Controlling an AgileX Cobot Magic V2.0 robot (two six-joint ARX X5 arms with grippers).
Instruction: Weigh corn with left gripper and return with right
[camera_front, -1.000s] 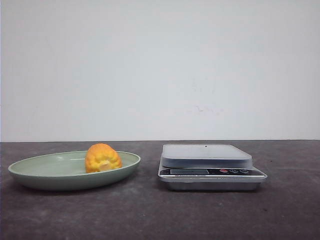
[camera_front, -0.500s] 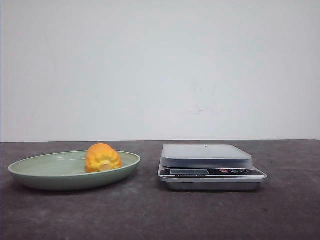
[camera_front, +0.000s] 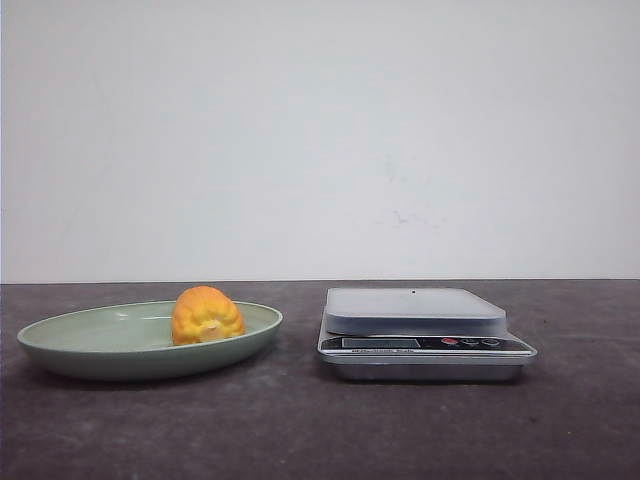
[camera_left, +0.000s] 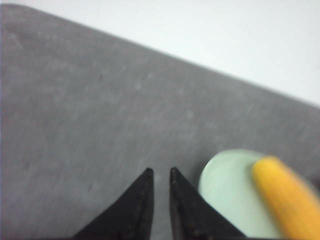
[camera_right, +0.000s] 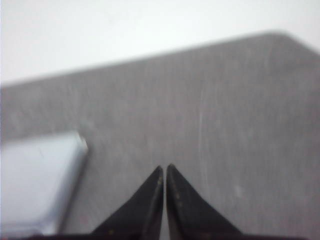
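Left of frame, the corn (camera_front: 207, 316) stays on its plate (camera_front: 90, 345) (unmoved); left hand (camera_left: 160, 173) barely parted, right hand (camera_right: 164, 168) closed, both empty.

A stubby yellow-orange corn cob piece (camera_front: 207, 316) is seated in the shallow pale-green oval plate (camera_front: 80, 345) at the left of the dark grey table (camera_front: 300, 430); a silver digital kitchen scale (camera_front: 424, 333) is placed just to its right, apart.

Item count: one piece of corn (camera_front: 207, 316), one green plate (camera_front: 90, 345), one kitchen scale (camera_front: 425, 334), one dark desk (camera_front: 300, 430). Two claws are present, one per arm: left claw (camera_left: 160, 172) and right claw (camera_right: 165, 168).
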